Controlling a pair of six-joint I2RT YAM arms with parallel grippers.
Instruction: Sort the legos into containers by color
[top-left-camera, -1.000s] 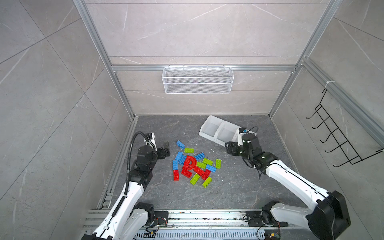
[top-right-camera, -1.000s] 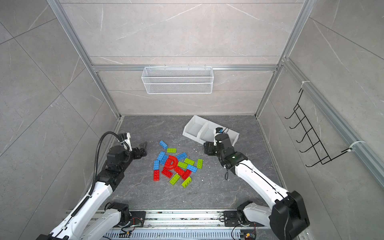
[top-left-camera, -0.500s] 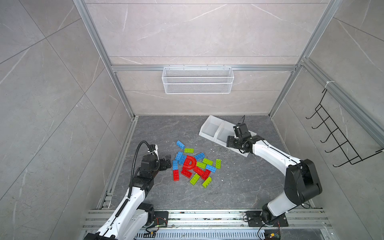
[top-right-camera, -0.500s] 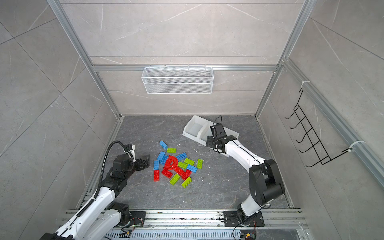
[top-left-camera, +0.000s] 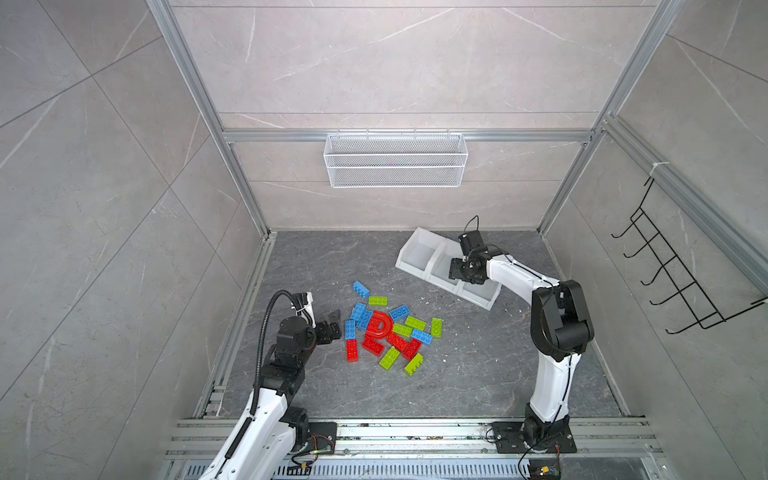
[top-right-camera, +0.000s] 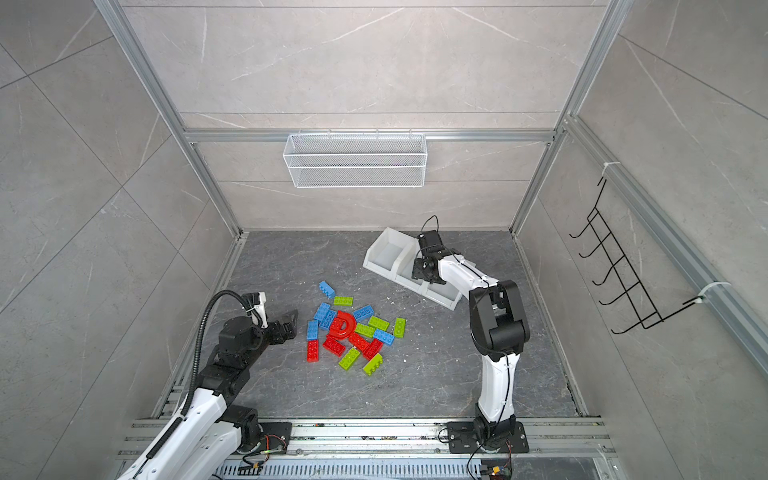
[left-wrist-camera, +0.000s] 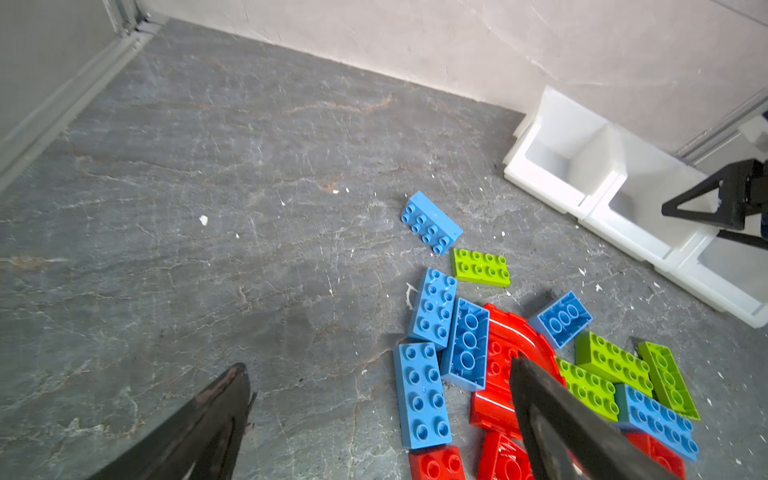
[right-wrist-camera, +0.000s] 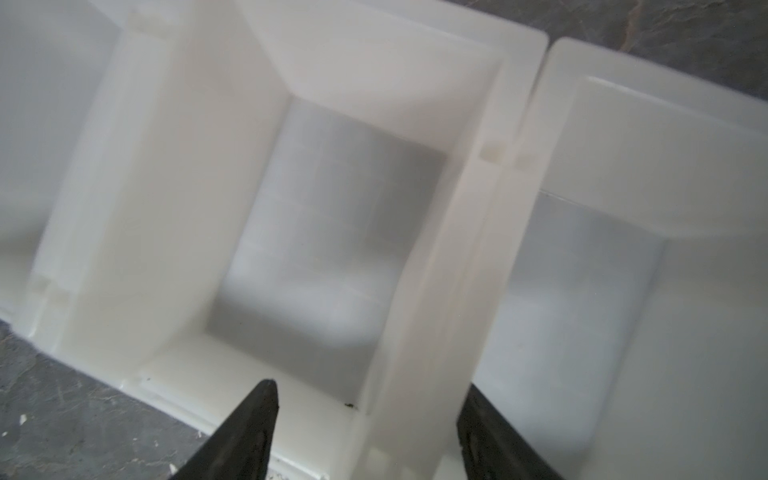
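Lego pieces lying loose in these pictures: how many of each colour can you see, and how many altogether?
Blue bricks: 6
Green bricks: 6
Red bricks: 4
Red arch: 1
Total: 17 that show, none seen in the bins.

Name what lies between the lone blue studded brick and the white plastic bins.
Only bare grey floor separates brick from bins; both top views show it.
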